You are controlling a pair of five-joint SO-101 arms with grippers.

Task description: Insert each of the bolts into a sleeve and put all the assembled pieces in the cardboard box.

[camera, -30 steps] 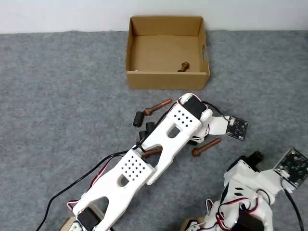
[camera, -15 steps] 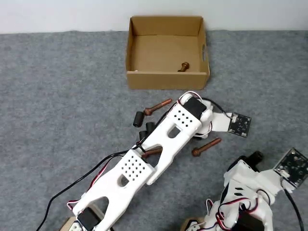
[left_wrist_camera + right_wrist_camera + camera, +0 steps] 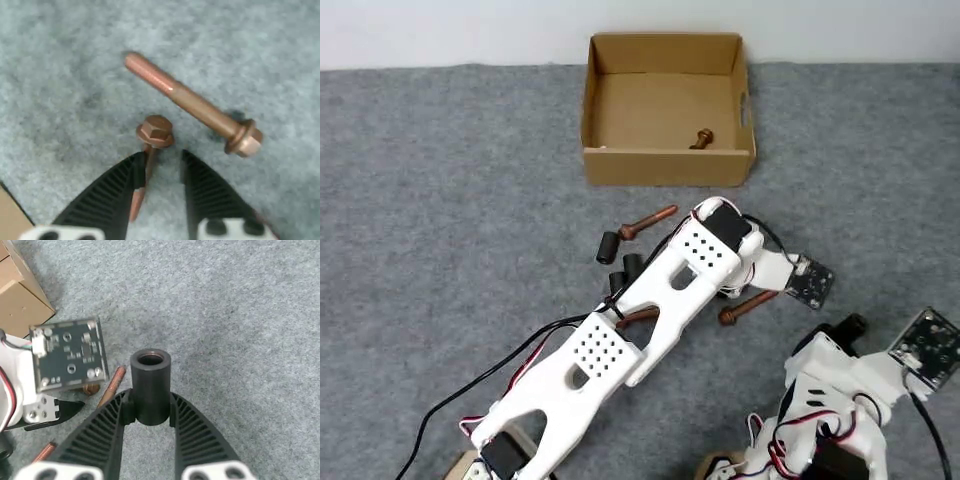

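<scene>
Copper-coloured bolt (image 3: pixel 154 132) is sitting between the left fingers (image 3: pixel 117 192), which are standing parted on either side of its shank. The shank is leaning against one finger and the hex head is poking out just past the tips, apparently lined up for a pinch not yet made. A second bolt (image 3: pixel 192 105) is lying on the grey counter (image 3: pixel 60 100) just beyond the tips, clear of both fingers.

The right fingers (image 3: pixel 97 440) are clamping a black sleeve (image 3: pixel 150 382) by its lower half. Its bore is facing out past the tips, seemingly so that the open end is presenting itself for a bolt to be pushed in.

Well beyond both sets of fingers, the cardboard box (image 3: pixel 665 165) is waiting with one brown piece (image 3: pixel 701 138) already sitting inside. Loose sleeves (image 3: pixel 609 245) and further bolts are lying beside the left arm (image 3: pixel 620 340), suggesting most of the assembling is yet to be done.
</scene>
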